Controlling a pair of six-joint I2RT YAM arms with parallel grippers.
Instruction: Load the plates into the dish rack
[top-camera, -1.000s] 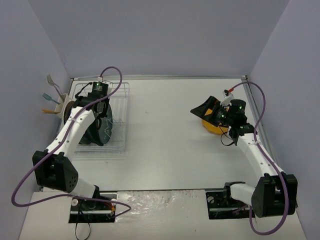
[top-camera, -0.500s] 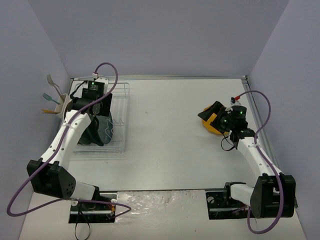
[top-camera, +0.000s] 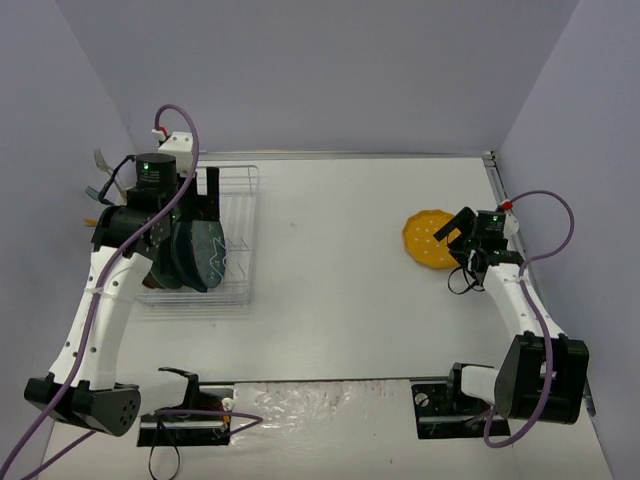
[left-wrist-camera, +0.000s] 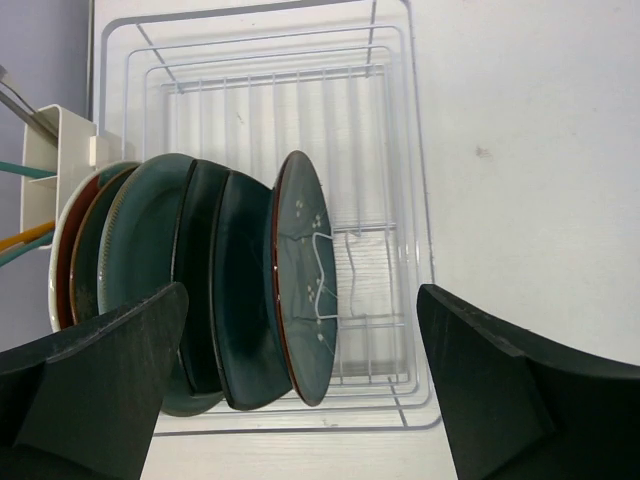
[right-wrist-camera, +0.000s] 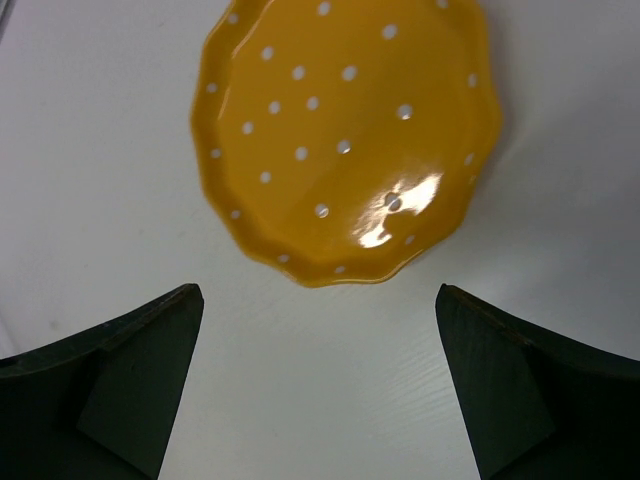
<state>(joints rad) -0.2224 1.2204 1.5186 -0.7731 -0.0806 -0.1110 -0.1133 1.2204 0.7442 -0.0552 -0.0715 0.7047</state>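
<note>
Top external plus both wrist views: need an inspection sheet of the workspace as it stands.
surface: white table, no spills seen.
job's things: dish rack at far left; several plates stand on edge in it; yellow plate, white-dotted, lies flat on the table at right.
clutter: nothing seen loose; utensils stand in the cutlery cup.
grippers: left gripper above the racked plates, fingers open, empty; right gripper over the yellow plate's near edge, fingers open, empty.
cables: purple cables loop off both wrists, clear of the plates.
surroundings: plain walls on three sides.
</note>
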